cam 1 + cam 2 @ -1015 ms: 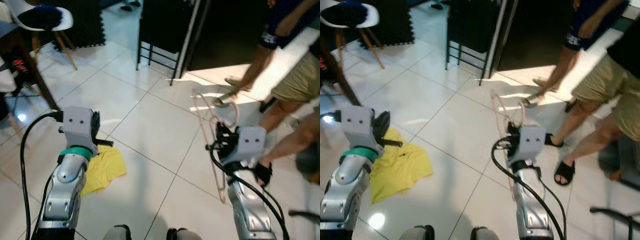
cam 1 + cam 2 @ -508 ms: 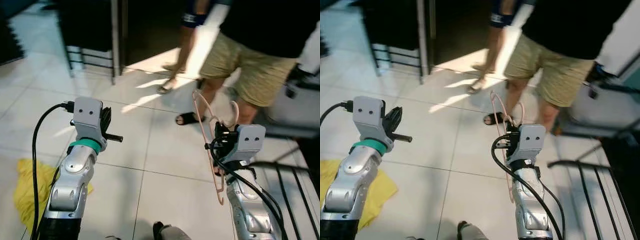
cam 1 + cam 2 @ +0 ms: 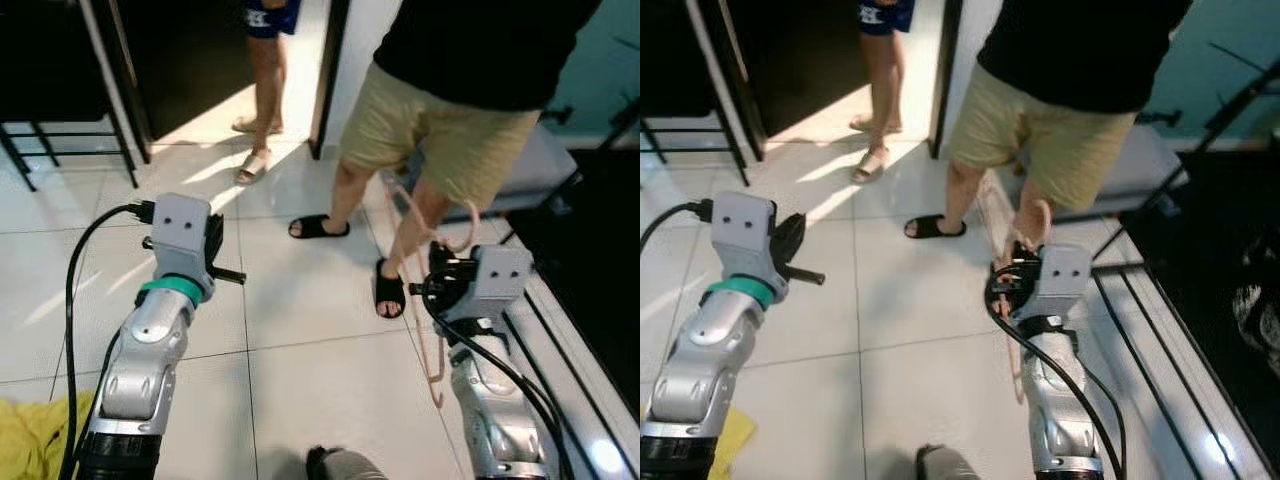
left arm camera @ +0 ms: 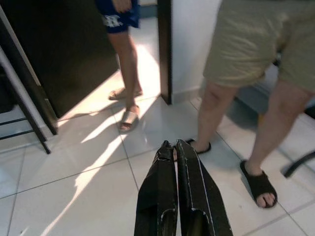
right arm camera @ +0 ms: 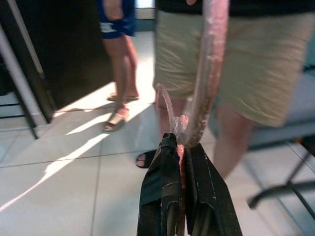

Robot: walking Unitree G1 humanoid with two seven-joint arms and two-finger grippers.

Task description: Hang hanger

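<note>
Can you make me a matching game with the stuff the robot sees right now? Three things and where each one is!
Things:
1. pink hanger
2. yellow cloth
3. black sandals

Places:
A. on a person's feet
B. clamped in the right end effector
C. lying on the floor by the robot's left arm

Pairs: 1-B, 2-C, 3-A

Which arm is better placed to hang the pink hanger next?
Right. The right gripper is shut on the thin pink wire hanger, held upright in front of the robot. The left gripper is shut, holds nothing, and points level ahead.
</note>
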